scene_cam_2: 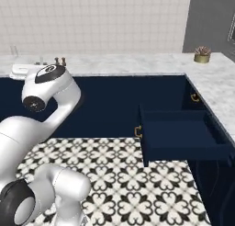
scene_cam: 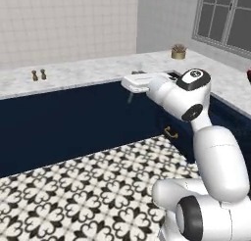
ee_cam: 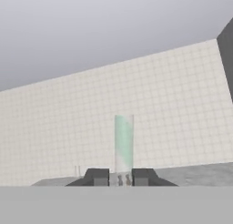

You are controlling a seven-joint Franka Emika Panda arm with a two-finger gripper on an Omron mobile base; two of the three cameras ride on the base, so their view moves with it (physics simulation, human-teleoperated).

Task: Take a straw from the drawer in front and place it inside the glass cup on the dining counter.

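My gripper (scene_cam: 128,88) reaches out level, still short of the front edge of the dining counter (scene_cam: 88,68), shut on the straw (scene_cam: 129,96), which hangs thin and pale below the hand. In the hand view the straw (ee_cam: 124,141) stands upright between the fingertips (ee_cam: 97,176) of the gripper (ee_cam: 119,176), close up and greenish see-through. The glass cup (scene_cam_2: 13,50) stands on the dining counter (scene_cam_2: 119,64) beyond the hand, small and faint. It shows as the glass cup (ee_cam: 77,170) left of the straw. The drawer (scene_cam_2: 183,138) stands pulled open at the right.
Two small brown shakers (scene_cam: 38,74) stand on the marble, also seen as the shakers (scene_cam_2: 60,60) right of the cup. A potted plant (scene_cam_2: 202,55) sits at the counter's corner. A tiled wall runs behind the counter, and patterned floor lies below.
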